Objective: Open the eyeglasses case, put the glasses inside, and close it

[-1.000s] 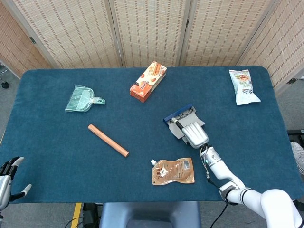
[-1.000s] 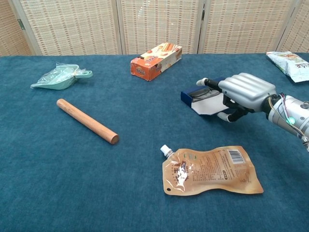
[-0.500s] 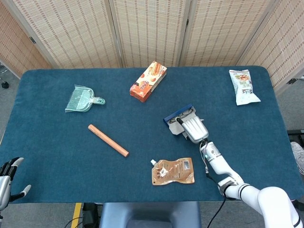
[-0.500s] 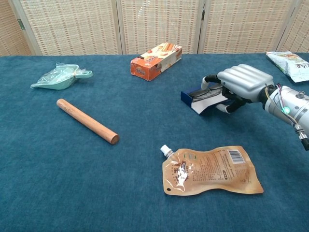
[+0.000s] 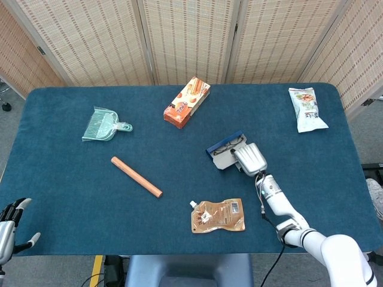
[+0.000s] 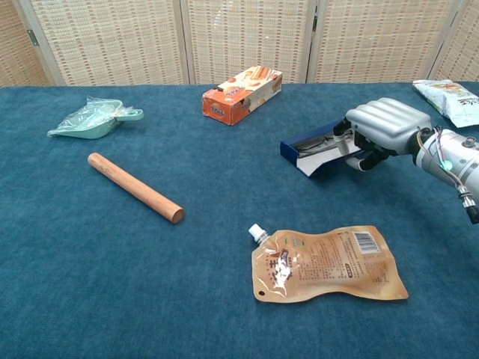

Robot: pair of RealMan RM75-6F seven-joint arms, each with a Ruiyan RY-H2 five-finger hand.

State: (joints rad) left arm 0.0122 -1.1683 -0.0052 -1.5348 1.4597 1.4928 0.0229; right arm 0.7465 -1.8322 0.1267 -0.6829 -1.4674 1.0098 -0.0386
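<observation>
Chest view shows the right hand (image 6: 383, 127) gripping the open case's (image 6: 314, 153) near end, glasses (image 6: 318, 142) already inside, so only closing seems left.

wall: woven folding screens (image 5: 191, 36) | table (image 5: 72, 197): blue cloth | floor: grey
</observation>
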